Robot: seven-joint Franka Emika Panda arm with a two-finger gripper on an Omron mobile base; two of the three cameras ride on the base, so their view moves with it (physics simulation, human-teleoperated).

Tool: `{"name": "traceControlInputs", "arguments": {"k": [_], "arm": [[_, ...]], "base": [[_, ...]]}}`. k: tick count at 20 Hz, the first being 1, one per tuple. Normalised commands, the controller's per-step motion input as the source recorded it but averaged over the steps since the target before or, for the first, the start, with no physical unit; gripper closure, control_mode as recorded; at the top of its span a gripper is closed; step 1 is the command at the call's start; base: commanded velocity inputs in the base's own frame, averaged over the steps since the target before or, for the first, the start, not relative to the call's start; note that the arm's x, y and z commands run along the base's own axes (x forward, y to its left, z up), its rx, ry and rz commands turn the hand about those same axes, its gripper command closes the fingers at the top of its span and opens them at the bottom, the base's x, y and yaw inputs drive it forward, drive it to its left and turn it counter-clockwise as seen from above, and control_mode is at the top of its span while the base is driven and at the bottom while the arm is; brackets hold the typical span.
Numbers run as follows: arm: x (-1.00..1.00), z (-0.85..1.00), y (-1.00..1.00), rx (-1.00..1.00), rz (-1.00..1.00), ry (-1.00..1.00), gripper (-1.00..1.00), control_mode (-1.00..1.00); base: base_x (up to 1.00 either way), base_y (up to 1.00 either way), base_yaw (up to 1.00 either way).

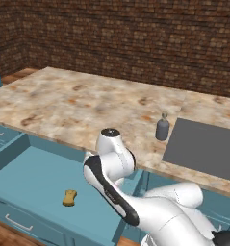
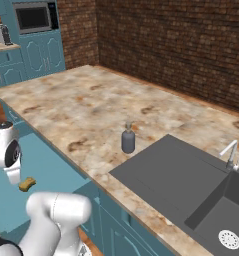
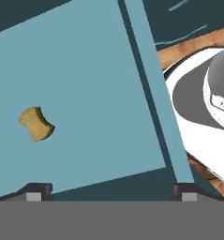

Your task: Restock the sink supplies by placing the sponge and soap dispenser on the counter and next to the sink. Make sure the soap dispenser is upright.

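Note:
The tan sponge [image 1: 70, 197] [image 2: 27, 184] [image 3: 36, 124] lies flat on the floor of an open teal drawer [image 1: 34, 175] below the counter [image 1: 73, 103] [image 2: 81, 105]. My gripper [image 3: 111, 191] hangs above the drawer, open and with nothing between its fingertips; the sponge is up and to the left of them in the hand view. The grey-blue soap dispenser [image 1: 162, 128] [image 2: 128, 138] stands upright on the counter, close to the left edge of the dark grey sink [image 1: 205, 146] [image 2: 181, 175].
A faucet [image 2: 230, 152] rises at the sink's far side, with the basin and drain [image 2: 229, 239] below it. A brick wall [image 1: 135, 38] backs the counter. Teal cabinets with a microwave [image 2: 33, 17] stand at the far left. The drawer's side wall [image 3: 151, 93] runs between the sponge and my base.

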Motion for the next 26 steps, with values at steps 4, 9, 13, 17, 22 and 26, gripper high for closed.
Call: {"name": "traceControlInputs", "arguments": {"k": [4,9,13,17,22,26], "arm": [[0.13,-0.42,0.95,-0.24,0.37,0.16,-1.0,-1.0],[0.52,-0.57,0.16,-0.01,0.21,0.16,-1.0,-1.0],[0.66,-0.67,0.18,0.0,0.2,0.11,-1.0,-1.0],[0.42,-0.31,0.34,-0.02,0.07,0.0,-1.0,-1.0],[0.16,-0.26,0.28,-0.09,0.0,-0.01,-1.0,-1.0],[0.18,-0.25,0.01,-0.03,0.0,-0.08,-1.0,-1.0]], "base": [[0.0,0.0,0.0],[0.0,0.0,0.0],[0.0,0.0,0.0],[0.0,0.0,0.0],[0.0,0.0,0.0],[0.0,0.0,0.0]]}}
